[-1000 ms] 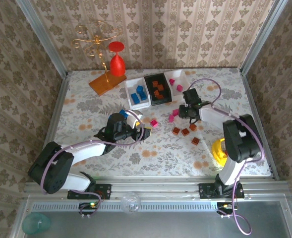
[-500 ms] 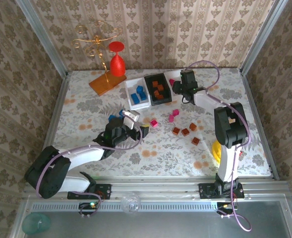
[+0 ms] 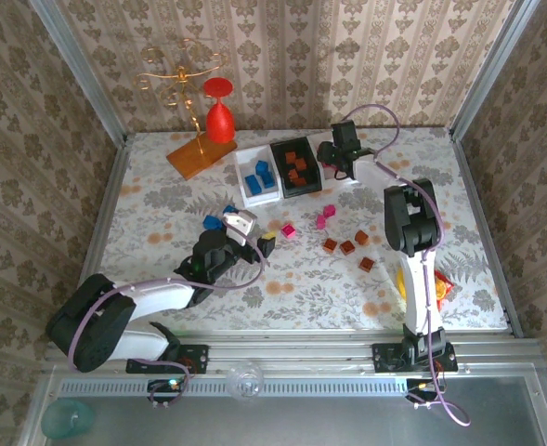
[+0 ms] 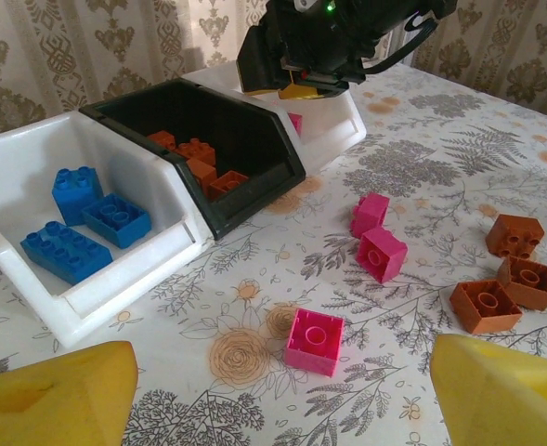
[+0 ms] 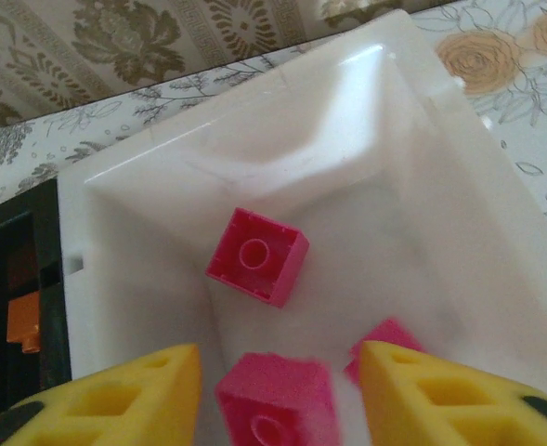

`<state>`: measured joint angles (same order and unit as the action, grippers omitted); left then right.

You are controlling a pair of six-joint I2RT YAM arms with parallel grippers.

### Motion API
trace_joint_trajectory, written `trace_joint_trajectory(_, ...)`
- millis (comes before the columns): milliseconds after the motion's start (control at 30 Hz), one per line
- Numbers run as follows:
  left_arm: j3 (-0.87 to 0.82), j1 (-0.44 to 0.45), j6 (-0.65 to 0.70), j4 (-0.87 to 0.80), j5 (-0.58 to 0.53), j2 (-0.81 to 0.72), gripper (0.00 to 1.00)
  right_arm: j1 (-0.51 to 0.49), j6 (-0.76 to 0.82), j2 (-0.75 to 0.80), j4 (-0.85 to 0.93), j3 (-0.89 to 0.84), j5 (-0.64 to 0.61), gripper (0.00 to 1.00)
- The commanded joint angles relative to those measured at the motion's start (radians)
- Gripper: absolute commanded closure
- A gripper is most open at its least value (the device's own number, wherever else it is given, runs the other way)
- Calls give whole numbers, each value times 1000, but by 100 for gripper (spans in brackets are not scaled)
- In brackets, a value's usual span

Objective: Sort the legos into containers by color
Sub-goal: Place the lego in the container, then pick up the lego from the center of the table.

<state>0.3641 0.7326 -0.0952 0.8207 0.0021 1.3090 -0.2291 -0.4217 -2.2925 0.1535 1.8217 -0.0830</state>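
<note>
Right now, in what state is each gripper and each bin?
left gripper: open, empty.
right gripper: open, pink brick loose between its jaws.
left white bin: upright, holds blue bricks.
black bin: upright, holds orange-brown bricks.
right white bin: upright, holds pink bricks.

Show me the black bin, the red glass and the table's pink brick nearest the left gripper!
black bin [image 4: 268, 165]: left wrist view, front wall.
red glass [image 3: 220, 124]: top external view, bowl.
pink brick [image 4: 314, 340]: left wrist view, studded top.
</note>
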Motion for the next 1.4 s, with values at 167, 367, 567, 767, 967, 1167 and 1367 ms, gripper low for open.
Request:
trace_joint_trajectory(167,22,4,21,-64,-140,-28,15,3,15,189,17,-114,77,36)
trace_joint_trajectory(367,84,-63,-68,-305,-194,-71,13,-21,24,482,-24,-458,121,30)
trace_joint_trajectory(567,113,-190,-179,-403,125,-92,15,-55,25,721,82,-771,-7,23)
trace_joint_trajectory(767,150,-125,-126,-303,333,-14,18,-47,-37,852,172,-968,-106,17)
trace_joint_trajectory(967,180,-30,-65,-282,311,58,18,-46,-106,823,142,-1053,-83,16)
trace_joint_trajectory(1167,189,-17,-72,-278,299,90,18,-49,-167,785,54,-1076,-13,21)
trace_joint_trajectory(1367,185,-16,-67,-282,288,85,18,-52,-191,723,1,-1063,5,27)
